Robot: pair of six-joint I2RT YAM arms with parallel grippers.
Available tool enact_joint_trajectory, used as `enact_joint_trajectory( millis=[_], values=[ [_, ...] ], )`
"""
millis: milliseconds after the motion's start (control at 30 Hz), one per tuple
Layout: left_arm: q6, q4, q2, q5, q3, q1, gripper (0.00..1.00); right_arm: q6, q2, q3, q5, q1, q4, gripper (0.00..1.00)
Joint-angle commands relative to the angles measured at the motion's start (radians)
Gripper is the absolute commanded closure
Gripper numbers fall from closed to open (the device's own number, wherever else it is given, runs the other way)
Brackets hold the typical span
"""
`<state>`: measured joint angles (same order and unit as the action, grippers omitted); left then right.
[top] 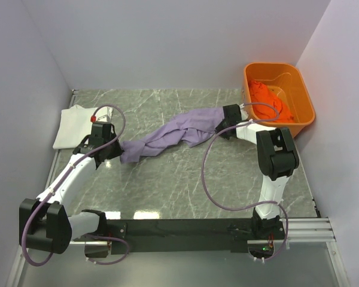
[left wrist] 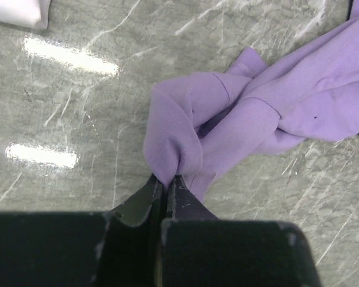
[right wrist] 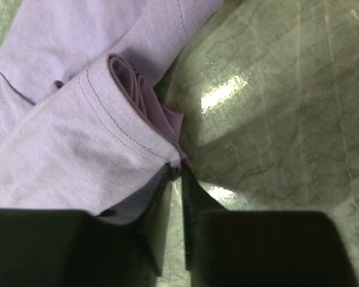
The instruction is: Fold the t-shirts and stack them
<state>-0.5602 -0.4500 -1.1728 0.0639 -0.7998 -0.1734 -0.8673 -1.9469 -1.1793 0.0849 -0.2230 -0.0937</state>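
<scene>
Black fingertips of the left gripper (left wrist: pixel 166 184) are pinched tight on one bunched end of the lavender t-shirt (top: pixel 167 134). The right gripper (right wrist: pixel 178 174) nips its stitched hem at the other end, jaws almost together. Twisted like a rope, the shirt lies across the middle of the marble table (top: pixel 179 185). A folded white t-shirt (top: pixel 75 122) rests at the far left, and an orange t-shirt (top: pixel 266 98) sits in the orange tub (top: pixel 300 127) at the far right.

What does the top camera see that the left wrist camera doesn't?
Only the top view: the orange tub with the orange t-shirt in it, and the right end effector. Only the left wrist view: a close look at the left end effector pinching cloth. Both: the purple t-shirt, the white t-shirt, the marble table.
</scene>
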Motion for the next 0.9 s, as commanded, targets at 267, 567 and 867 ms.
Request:
enact_joint_trajectory(
  millis=[267,567,867],
  values=[
    [0.022,0.027,0.032,0.019,0.007,0.011,0.99,0.097,0.060,-0.082,0.041,-0.004,-0.087,1.00],
    [-0.009,0.025,0.042,0.011,0.025,0.012,0.99,0.229,0.367,0.021,0.042,-0.006,-0.366,1.00],
    [-0.083,-0.024,0.097,-0.056,0.091,0.012,0.99,0.303,0.709,0.280,0.134,-0.001,-0.555,1.00]
  ],
)
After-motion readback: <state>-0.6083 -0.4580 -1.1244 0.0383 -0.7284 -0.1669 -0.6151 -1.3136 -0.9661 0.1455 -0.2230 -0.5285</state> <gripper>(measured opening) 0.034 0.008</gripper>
